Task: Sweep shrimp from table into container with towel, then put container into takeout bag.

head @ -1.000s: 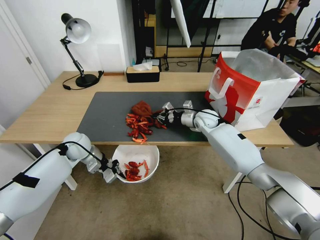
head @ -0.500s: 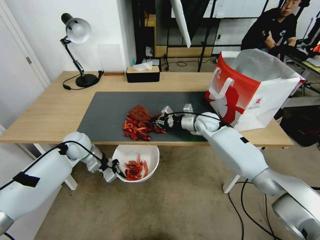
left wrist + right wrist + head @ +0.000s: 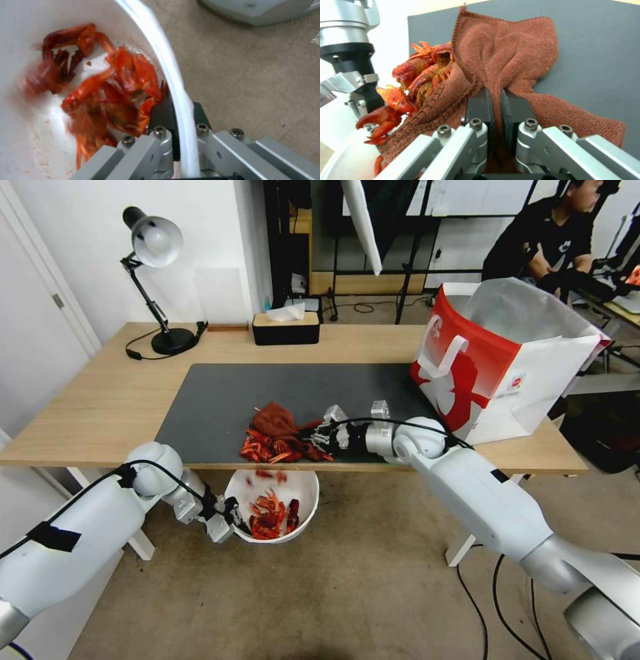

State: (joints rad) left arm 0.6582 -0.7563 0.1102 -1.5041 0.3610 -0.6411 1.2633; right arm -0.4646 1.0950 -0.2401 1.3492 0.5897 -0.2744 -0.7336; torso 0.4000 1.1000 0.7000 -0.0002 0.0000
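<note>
**Shrimp at the table's front edge**

While the left gripper pinches the rim of the white bowl below the table, the right gripper clamps the rust-brown towel against a pile of bright red-orange shrimp on the grey mat. More curled, leggy pieces lie inside the bowl. The red-and-white bag stands upright to the right.

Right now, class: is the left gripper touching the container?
Touching. The left wrist view shows the left gripper with one finger on each side of the container's white rim, pinching it.
</note>
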